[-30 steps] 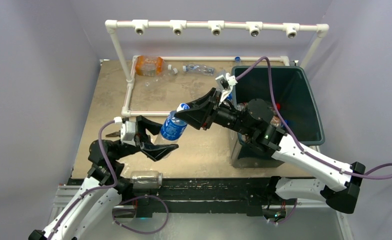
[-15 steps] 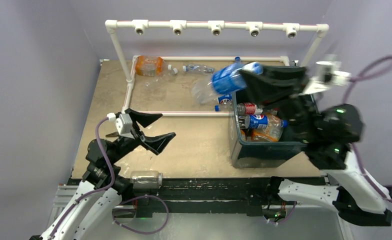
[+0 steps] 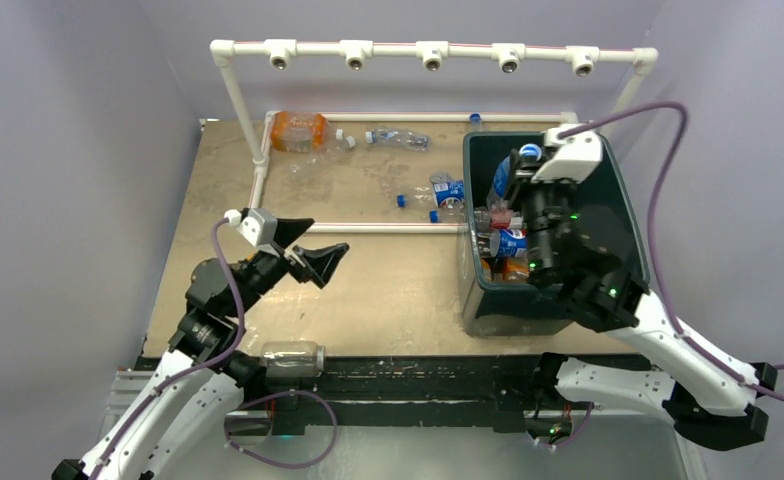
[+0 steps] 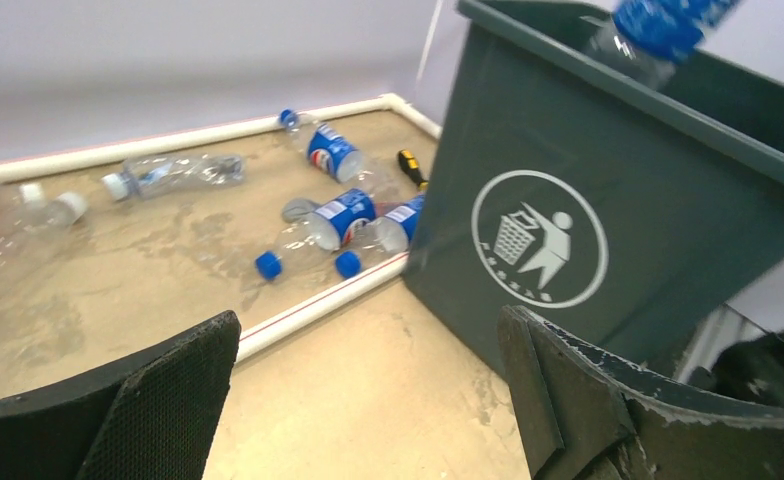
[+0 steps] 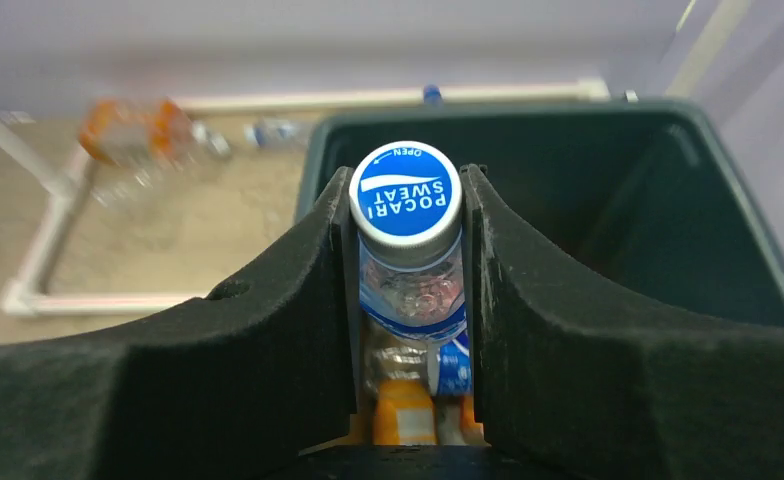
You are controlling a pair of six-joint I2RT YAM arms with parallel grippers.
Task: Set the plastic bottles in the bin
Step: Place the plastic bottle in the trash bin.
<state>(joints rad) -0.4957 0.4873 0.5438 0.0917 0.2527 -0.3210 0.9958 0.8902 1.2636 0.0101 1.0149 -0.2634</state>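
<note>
Dark green plastic, the bin sits at the right of the table. The right hand hangs over its open top, clamped on the neck of a bottle with a blue cap. Below it, several bottles lie piled at the bin's near end. The left hand is raised over the table to the left of the bin, spread wide and holding nothing. A few blue-labelled bottles lie on the table just beside the bin, inside a white pipe frame, with a screwdriver near them. An orange bottle rests at the far left corner.
</note>
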